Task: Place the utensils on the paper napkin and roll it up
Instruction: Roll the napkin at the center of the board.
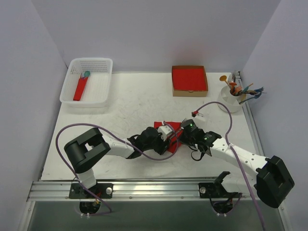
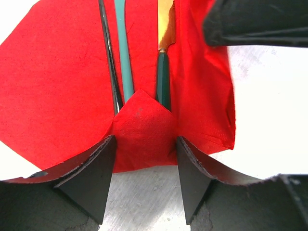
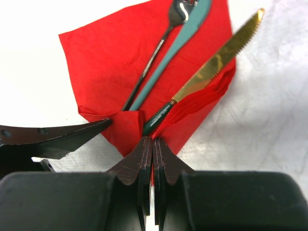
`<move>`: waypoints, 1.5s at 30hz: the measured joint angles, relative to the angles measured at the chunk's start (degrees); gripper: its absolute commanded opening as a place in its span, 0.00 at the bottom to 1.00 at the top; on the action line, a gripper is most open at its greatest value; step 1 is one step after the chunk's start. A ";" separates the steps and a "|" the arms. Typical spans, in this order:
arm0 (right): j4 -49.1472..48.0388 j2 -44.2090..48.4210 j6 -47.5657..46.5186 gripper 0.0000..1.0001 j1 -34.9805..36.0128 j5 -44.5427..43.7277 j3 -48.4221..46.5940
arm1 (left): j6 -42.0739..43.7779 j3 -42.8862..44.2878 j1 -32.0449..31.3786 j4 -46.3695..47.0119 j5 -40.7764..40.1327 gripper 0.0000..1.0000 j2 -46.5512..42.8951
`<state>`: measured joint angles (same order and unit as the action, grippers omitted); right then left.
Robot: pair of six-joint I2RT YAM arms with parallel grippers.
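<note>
**Item:** your utensils (image 3: 180,43), three in all: fork (image 3: 150,61), teal piece (image 3: 192,29), gold-bladed knife (image 3: 216,57). They lie lengthwise on the paper napkin (image 3: 106,53) at mid-table (image 1: 125,110). Handles sit under its folded corner; heads point away from your right gripper (image 3: 152,142), which is pressed together on the napkin's right edge. Your left gripper (image 2: 145,142) is spread, straddling the fold.

**Containers:**
- white basket (image 1: 98,94): one red roll (image 1: 80,89)
- cardboard box (image 1: 189,93): red stack (image 1: 189,78)
- white cup (image 1: 230,103): coloured cutlery (image 1: 240,89)
</note>
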<state>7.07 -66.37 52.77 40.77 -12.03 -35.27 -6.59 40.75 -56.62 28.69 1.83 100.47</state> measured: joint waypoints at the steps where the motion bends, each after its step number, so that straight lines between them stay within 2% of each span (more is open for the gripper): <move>1: -0.63 -0.31 -0.52 0.00 -0.11 0.24 -0.04 | -0.11 0.00 0.15 0.04 0.33 0.61 0.00; 20: -8.15 -4.37 -6.21 0.00 -1.20 3.61 -1.64 | -1.55 -0.52 2.80 3.30 5.55 0.61 1.16; 30: -12.02 -7.06 -6.91 0.00 -1.75 5.57 -2.25 | -2.32 -0.98 2.84 6.80 6.36 0.61 2.38; 45: -17.62 -13.07 -8.66 0.00 -2.19 8.00 -4.15 | -2.34 -1.18 2.84 7.15 6.45 0.61 2.38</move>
<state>-10.55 -79.44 44.12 38.59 -4.03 -39.42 -8.93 39.57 -53.78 35.83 8.27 102.85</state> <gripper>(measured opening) 0.030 0.611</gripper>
